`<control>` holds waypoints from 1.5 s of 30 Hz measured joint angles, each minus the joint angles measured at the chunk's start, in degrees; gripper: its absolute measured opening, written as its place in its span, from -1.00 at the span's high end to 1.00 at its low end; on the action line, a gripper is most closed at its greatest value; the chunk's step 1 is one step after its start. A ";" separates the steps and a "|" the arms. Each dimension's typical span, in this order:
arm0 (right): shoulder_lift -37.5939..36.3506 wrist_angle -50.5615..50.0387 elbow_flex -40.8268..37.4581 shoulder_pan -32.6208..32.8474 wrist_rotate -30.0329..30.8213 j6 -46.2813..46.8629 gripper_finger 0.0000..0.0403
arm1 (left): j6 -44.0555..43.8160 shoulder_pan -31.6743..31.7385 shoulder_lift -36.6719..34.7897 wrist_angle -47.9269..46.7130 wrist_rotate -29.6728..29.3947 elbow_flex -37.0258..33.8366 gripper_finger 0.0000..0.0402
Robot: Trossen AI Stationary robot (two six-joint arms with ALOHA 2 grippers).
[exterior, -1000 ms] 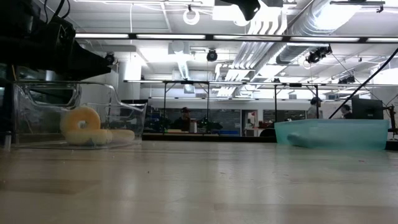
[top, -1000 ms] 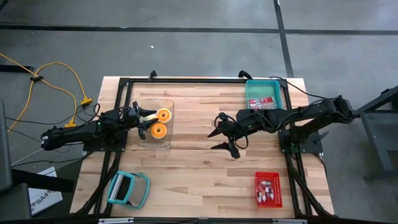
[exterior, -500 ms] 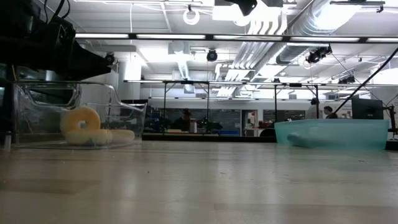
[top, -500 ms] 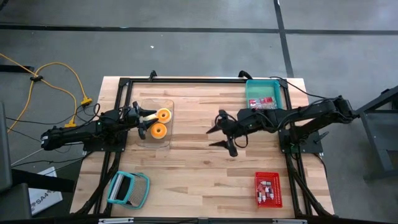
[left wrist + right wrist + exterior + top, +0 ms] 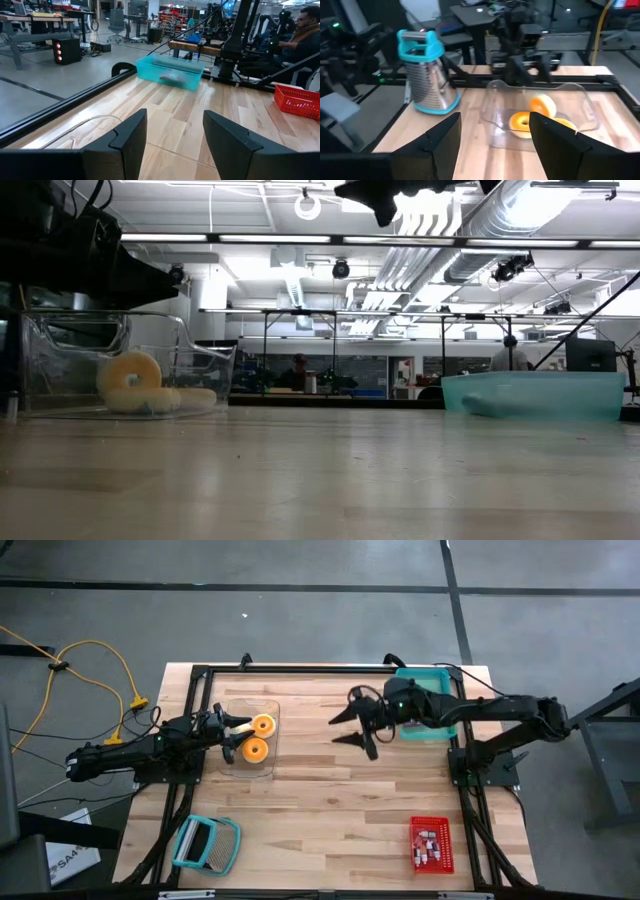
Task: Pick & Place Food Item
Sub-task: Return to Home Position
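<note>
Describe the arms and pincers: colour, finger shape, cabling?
Both the left arm and right arm are matte black, built of slim jointed segments. The left pincer and right pincer each have two broad black fingers with angular, bevelled faces. A thin black cable loops beside the right arm's wrist. No markings are visible.

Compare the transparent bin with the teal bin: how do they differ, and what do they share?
The transparent bin has clear walls; the teal bin has tinted ones. The transparent bin holds orange doughnuts; the teal bin's contents are mostly hidden under the right arm. The transparent bin sits beside the left tool; the teal bin sits on the right of the table. Both are open-topped.
</note>
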 joint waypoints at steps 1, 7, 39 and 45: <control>-0.32 -0.07 0.00 -1.02 -0.37 0.33 -0.11 | 0.00 0.00 0.00 0.00 0.00 0.00 0.07; -4.59 -5.75 0.00 -3.93 5.59 0.63 -0.11 | 0.00 0.00 0.00 0.00 -0.03 0.00 0.07; -38.04 -11.84 -28.21 7.16 38.59 11.41 -0.11 | 0.00 0.00 0.01 0.20 -0.20 0.00 0.07; -46.88 -2.63 -38.85 7.16 38.59 11.14 -0.11 | 0.00 0.00 0.01 0.20 -0.17 0.00 0.07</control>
